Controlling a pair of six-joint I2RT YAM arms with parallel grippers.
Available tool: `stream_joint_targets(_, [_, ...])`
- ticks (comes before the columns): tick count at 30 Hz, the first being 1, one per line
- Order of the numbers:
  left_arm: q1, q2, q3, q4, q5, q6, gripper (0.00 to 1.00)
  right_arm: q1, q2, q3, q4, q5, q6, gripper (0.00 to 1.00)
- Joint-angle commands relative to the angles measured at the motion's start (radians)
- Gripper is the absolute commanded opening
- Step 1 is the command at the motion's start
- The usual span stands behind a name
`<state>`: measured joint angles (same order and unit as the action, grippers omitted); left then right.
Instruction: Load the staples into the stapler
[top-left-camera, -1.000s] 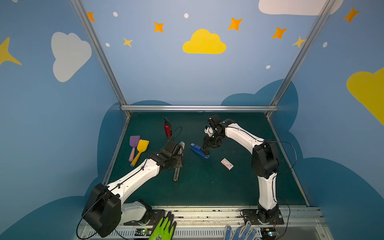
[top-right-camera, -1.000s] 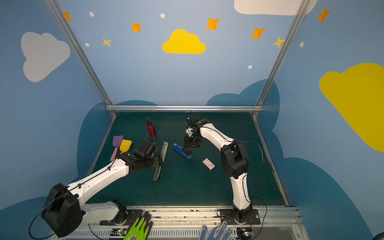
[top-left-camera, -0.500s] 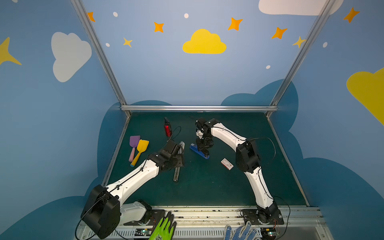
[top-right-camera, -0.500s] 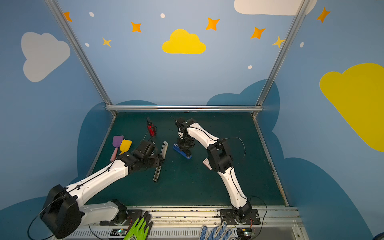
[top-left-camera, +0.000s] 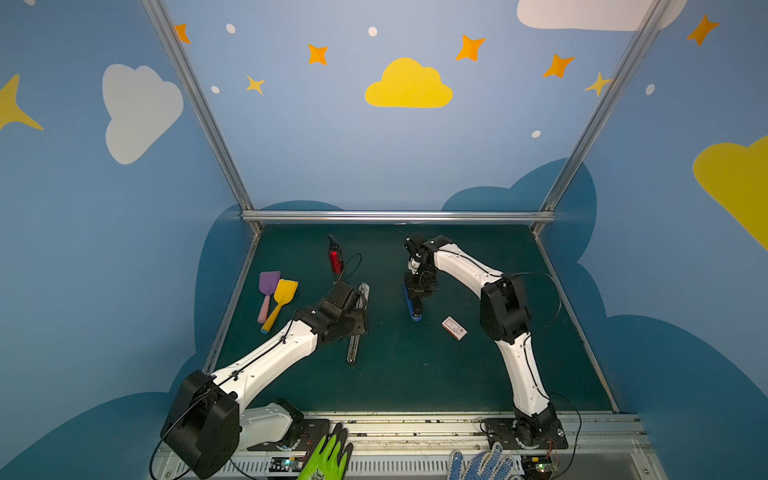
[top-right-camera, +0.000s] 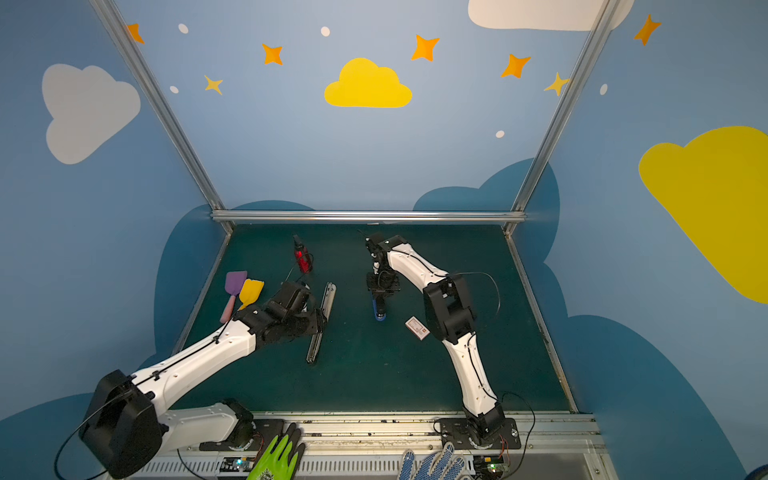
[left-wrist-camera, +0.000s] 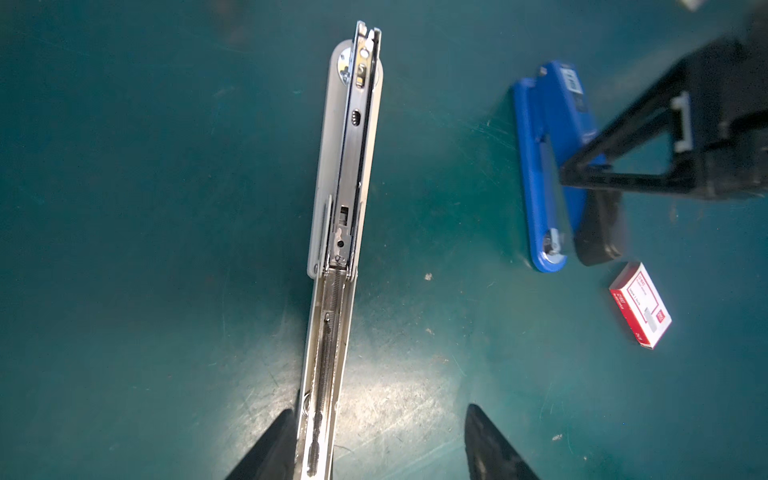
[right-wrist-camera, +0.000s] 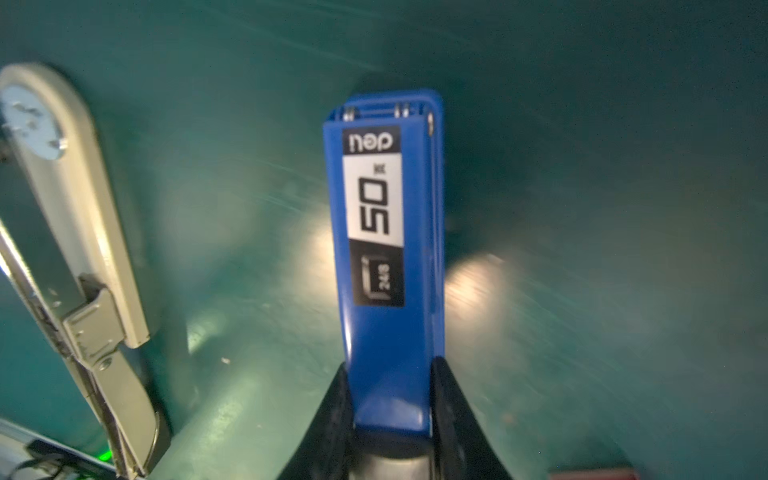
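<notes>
While the staple box (top-left-camera: 454, 328) lies flat on the green mat (top-left-camera: 415, 374) nearest the front, both grippers sit farther back | left gripper (left-wrist-camera: 378, 409): jaws wide apart, one finger beside the opened grey stapler (left-wrist-camera: 345, 166) | right gripper (right-wrist-camera: 390, 365): clamped on the blue stapler (right-wrist-camera: 382, 232) | rear: red bottle (top-left-camera: 335, 257)

White shells, black joints on left arm (top-left-camera: 270, 363) and right arm (top-left-camera: 524, 370). Thin black cable (top-left-camera: 559, 299) loops off right elbow. Black tapered fingers (right-wrist-camera: 453, 415) on right gripper (right-wrist-camera: 390, 370).
</notes>
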<state>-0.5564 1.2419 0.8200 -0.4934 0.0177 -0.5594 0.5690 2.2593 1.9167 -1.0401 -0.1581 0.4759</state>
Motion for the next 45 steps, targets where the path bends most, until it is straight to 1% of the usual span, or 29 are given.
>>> stream_joint_targets(1, [0.004, 0.001, -0.007, 0.023, 0.015, -0.008, 0.64, -0.042, -0.102, -0.144, 0.078, -0.025, 0.136, 0.31])
stream_joint_targets(3, [0.004, 0.005, -0.007, 0.026, 0.022, -0.009, 0.64, -0.046, -0.144, -0.206, 0.129, -0.068, 0.167, 0.41])
stream_joint_targets(6, [0.004, 0.004, -0.007, 0.024, 0.024, -0.008, 0.64, -0.041, -0.176, -0.248, 0.156, -0.115, 0.176, 0.45])
stream_joint_targets(11, [0.004, -0.012, -0.017, 0.023, 0.016, -0.011, 0.64, -0.027, -0.226, -0.328, 0.206, -0.188, 0.191, 0.45])
stream_joint_targets(15, [0.003, -0.010, -0.015, 0.025, 0.018, -0.014, 0.64, 0.006, -0.238, -0.354, 0.239, -0.249, 0.198, 0.43])
stream_joint_targets(17, [0.005, -0.005, -0.011, 0.025, 0.018, -0.014, 0.64, 0.021, -0.223, -0.338, 0.260, -0.276, 0.194, 0.43])
stream_joint_targets(22, [0.004, 0.000, 0.008, 0.010, 0.012, -0.008, 0.64, 0.049, -0.145, -0.212, 0.245, -0.325, 0.114, 0.43])
stream_joint_targets(25, [0.004, -0.011, 0.009, -0.002, 0.008, -0.011, 0.64, 0.056, -0.134, -0.182, 0.253, -0.371, 0.031, 0.43])
stream_joint_targets(28, [0.004, -0.033, -0.001, -0.007, 0.001, -0.017, 0.64, 0.058, -0.172, -0.194, 0.231, -0.362, -0.106, 0.43])
stream_joint_targets(30, [0.004, -0.053, -0.010, -0.005, -0.005, -0.023, 0.65, 0.057, -0.214, -0.216, 0.200, -0.333, -0.208, 0.45])
stream_joint_targets(33, [0.004, -0.075, -0.022, 0.010, -0.004, -0.041, 0.65, 0.057, -0.278, -0.242, 0.172, -0.234, -0.325, 0.52])
stream_joint_targets(35, [0.006, -0.092, -0.031, 0.033, 0.012, -0.043, 0.67, 0.055, -0.305, -0.245, 0.168, -0.179, -0.401, 0.61])
stream_joint_targets(36, [0.006, -0.100, -0.035, 0.040, 0.020, -0.043, 0.68, 0.055, -0.309, -0.238, 0.163, -0.155, -0.443, 0.79])
stream_joint_targets(37, [0.007, -0.109, -0.036, 0.045, 0.026, -0.043, 0.68, 0.053, -0.306, -0.229, 0.160, -0.141, -0.481, 0.81])
stream_joint_targets(39, [0.008, -0.116, -0.038, 0.044, 0.028, -0.045, 0.68, 0.052, -0.287, -0.204, 0.154, -0.117, -0.546, 0.81])
stream_joint_targets(43, [0.010, -0.136, -0.043, 0.022, 0.025, -0.049, 0.68, 0.052, -0.257, -0.184, 0.169, -0.132, -0.693, 0.79])
stream_joint_targets(45, [0.010, -0.152, -0.054, 0.019, 0.024, -0.055, 0.68, 0.057, -0.251, -0.219, 0.212, -0.147, -0.815, 0.79])
